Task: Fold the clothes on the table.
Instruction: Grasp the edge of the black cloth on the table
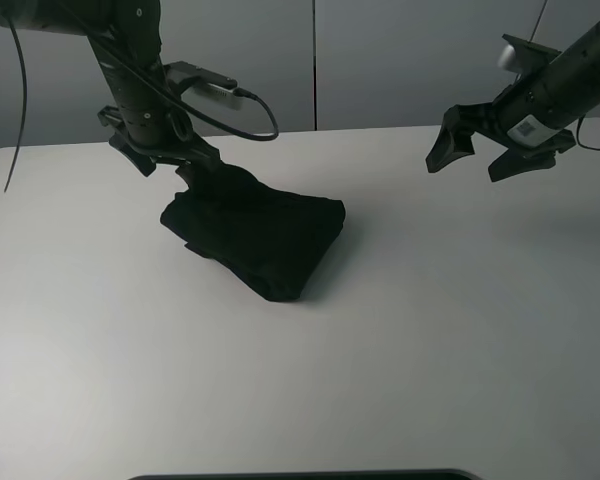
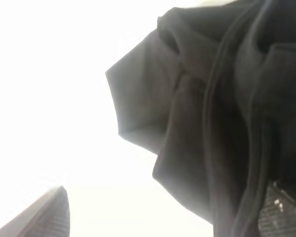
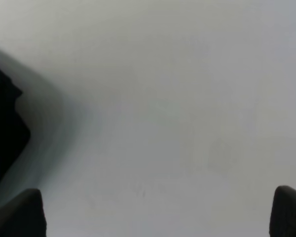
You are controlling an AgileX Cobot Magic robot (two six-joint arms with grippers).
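Nearest the high camera: bare white table (image 1: 400, 380), smooth, matte, rounded at the far corners. Farther back, left of centre, black T-shirt (image 1: 255, 235) bunched into a rumpled, roughly folded heap, soft cotton, no print visible. Left gripper (image 1: 175, 160) down at the heap's far-left corner, fingers spread wide, one side against raised cloth; cannot tell whether any fabric is actually caught. Right gripper (image 1: 485, 150) up in the air over the table's far right, jaws wide apart, empty, well clear of the shirt. Left wrist view only: seams and hems in the dark folds (image 2: 222, 118), a ribbed finger pad (image 2: 281, 215) half under cloth. Right wrist view: mostly plain tabletop (image 3: 177, 108), both dark fingertips (image 3: 19, 212) far apart, shirt edge at the frame's side.
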